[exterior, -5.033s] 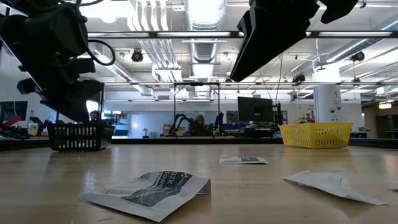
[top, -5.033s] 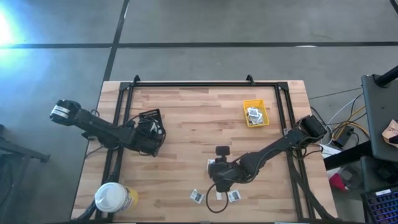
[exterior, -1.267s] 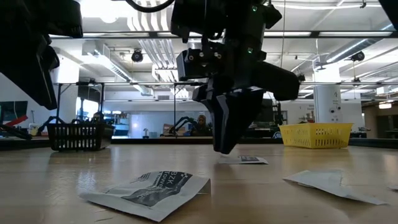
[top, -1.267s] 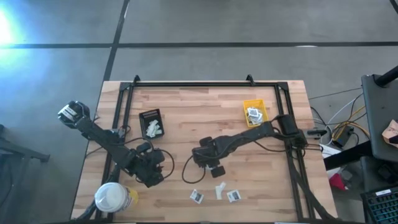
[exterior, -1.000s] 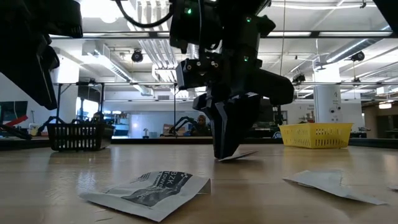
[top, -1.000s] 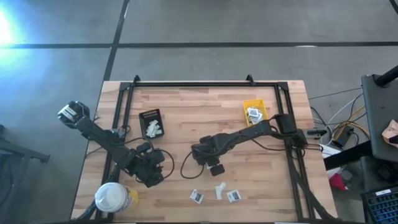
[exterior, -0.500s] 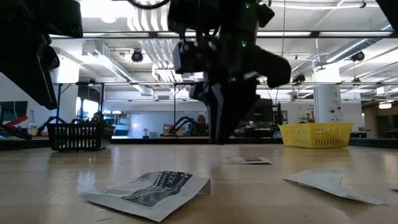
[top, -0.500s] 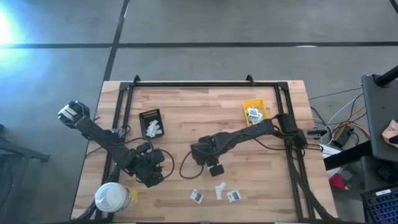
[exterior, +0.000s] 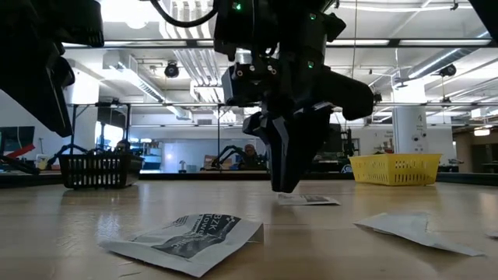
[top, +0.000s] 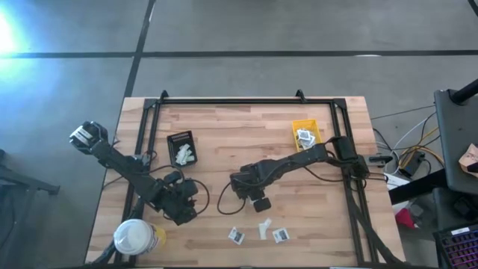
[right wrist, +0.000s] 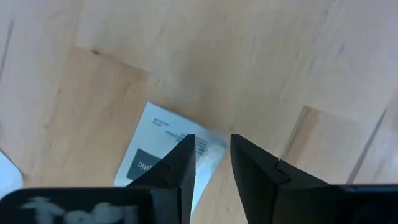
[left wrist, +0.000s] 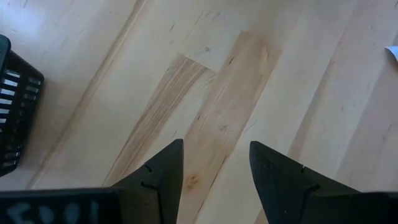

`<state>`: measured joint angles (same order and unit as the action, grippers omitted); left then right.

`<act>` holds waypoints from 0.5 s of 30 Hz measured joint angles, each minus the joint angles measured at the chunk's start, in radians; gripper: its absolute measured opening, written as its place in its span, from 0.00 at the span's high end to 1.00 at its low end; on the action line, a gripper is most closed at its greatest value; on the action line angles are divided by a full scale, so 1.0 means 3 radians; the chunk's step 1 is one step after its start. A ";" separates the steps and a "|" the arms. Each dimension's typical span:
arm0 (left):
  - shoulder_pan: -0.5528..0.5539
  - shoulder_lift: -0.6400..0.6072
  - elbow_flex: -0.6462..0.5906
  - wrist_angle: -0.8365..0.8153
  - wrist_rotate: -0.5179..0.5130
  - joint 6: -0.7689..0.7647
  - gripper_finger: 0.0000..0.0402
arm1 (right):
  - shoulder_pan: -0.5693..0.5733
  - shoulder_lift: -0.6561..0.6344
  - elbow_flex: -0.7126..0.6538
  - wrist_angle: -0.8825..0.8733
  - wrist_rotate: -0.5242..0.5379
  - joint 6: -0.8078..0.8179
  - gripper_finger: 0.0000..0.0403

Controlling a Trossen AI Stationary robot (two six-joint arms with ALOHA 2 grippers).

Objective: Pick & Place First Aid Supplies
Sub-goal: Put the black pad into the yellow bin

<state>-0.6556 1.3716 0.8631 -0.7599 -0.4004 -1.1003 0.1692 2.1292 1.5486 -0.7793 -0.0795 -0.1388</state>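
Observation:
My right gripper (right wrist: 211,143) stands open near the table's middle (top: 246,190), pointing down just above a white packet with a dark grey centre (right wrist: 158,158). The packet lies flat on the wood (exterior: 309,200), one corner under the gap between the fingers. Three more packets (top: 237,235) (top: 264,228) (top: 280,235) lie flat near the front edge. My left gripper (left wrist: 214,162) hangs open over bare wood at the front left (top: 183,209). My right gripper comes at the packet's corner (right wrist: 216,140) from above, pointing down, with one finger (right wrist: 183,155) over the packet. I cannot tell whether the fingertips touch it. The packet lies flat on the table.
A black tray (top: 181,148) with white packets sits at the back left. A yellow bin (top: 307,135) with packets sits at the back right. A white-lidded yellow tub (top: 137,237) stands at the front left corner. A black frame (top: 231,101) rims the table.
A second ago my right gripper's tips were down at the packet, whose edge stood tipped up. The gripper then rose, the packet dropped flat, and the gripper has come down over it again.

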 joint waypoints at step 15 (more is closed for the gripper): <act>0.0000 0.0000 0.0000 0.0007 0.0000 0.0000 0.56 | -0.0013 -0.0001 -0.0094 0.0056 0.0001 0.0027 0.79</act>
<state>-0.6556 1.3716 0.8631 -0.7577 -0.4004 -1.1004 0.1654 2.1288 1.5204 -0.7624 -0.0793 -0.1307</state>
